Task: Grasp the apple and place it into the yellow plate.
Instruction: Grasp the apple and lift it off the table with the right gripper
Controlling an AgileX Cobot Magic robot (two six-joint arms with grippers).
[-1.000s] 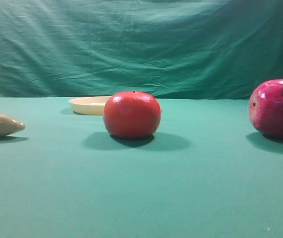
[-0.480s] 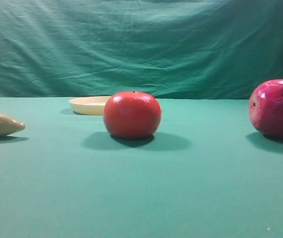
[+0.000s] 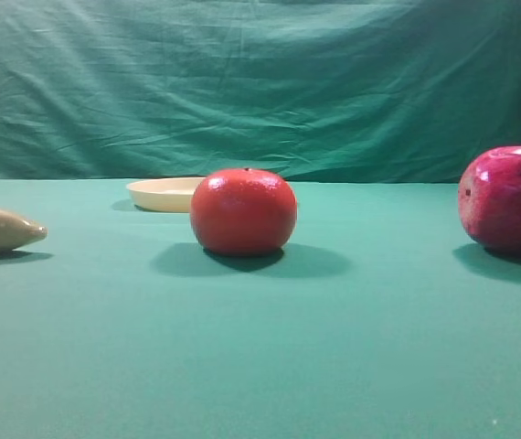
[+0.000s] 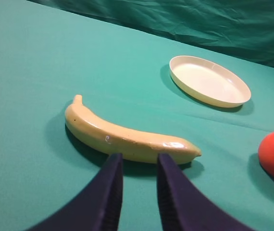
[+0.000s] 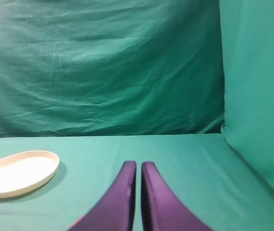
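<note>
1. Three views we have; in the exterior high view neither tool shows, only things on the green-covered table (image 3: 260, 366).
2. We see the apple (image 3: 509, 198) resting on the table at the far right of that view, partly cut by the edge, glossy magenta-pink, nothing touching it.
3. We see the yellow plate (image 3: 162, 194) farther back, left of centre, lying flat and partly hidden behind the orange-red fruit (image 3: 243, 211); it holds nothing that we can see.
4. The orange-red fruit sits on the table in the middle, well apart from the apple.
5. A banana (image 3: 3, 229) lies at the left edge of the exterior view; in the left wrist view it lies lengthwise just past the left tool (image 4: 139, 161).
6. We see the left tool with its two dark fingers (image 4: 109, 192) apart by a narrow gap, holding nothing, the banana just beyond the tips.
7. We see the right tool (image 5: 138, 166) with its fingers nearly closed, nothing between them, pointing toward the green backdrop (image 5: 103, 67).
8. In the right wrist view the plate lies at lower left, well apart from the tool.
</note>
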